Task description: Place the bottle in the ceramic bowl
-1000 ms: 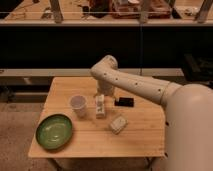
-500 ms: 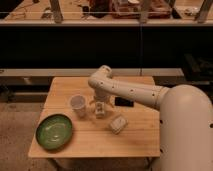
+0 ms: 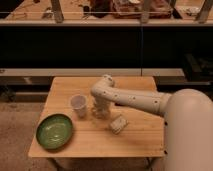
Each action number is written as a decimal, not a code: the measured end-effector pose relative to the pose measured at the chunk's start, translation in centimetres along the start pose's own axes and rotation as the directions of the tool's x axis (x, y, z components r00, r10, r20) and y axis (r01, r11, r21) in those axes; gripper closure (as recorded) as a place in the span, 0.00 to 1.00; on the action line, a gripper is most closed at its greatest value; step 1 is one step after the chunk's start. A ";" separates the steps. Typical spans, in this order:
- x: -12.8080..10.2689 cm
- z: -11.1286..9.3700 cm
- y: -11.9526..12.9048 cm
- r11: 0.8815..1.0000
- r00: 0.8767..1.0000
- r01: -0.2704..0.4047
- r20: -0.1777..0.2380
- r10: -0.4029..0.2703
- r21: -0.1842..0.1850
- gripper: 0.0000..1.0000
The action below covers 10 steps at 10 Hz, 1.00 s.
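Observation:
The green ceramic bowl sits at the front left of the wooden table. The slim white bottle stands in the middle of the table, right of the translucent cup. It is mostly covered by my gripper. My gripper points down onto the bottle, at its spot on the table. I cannot make out whether it grips the bottle. The white arm reaches in from the right.
A small pale squarish block lies just right and in front of the gripper. The cup stands close to the gripper's left. A dark shelf unit runs behind the table.
My arm has swung left and lowered. The gripper has come down over the bottle. The bottle, cup, bowl and block have stayed in place.

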 end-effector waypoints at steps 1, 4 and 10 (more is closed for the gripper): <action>-0.1 -0.5 -0.2 1.000 1.000 0.008 -0.006 -0.008 0.006 0.58; -0.5 -4.4 -2.8 0.999 0.997 0.051 -0.064 -0.050 0.008 0.71; -7.3 -11.3 -15.2 0.966 0.958 0.255 -0.146 -0.248 0.029 0.71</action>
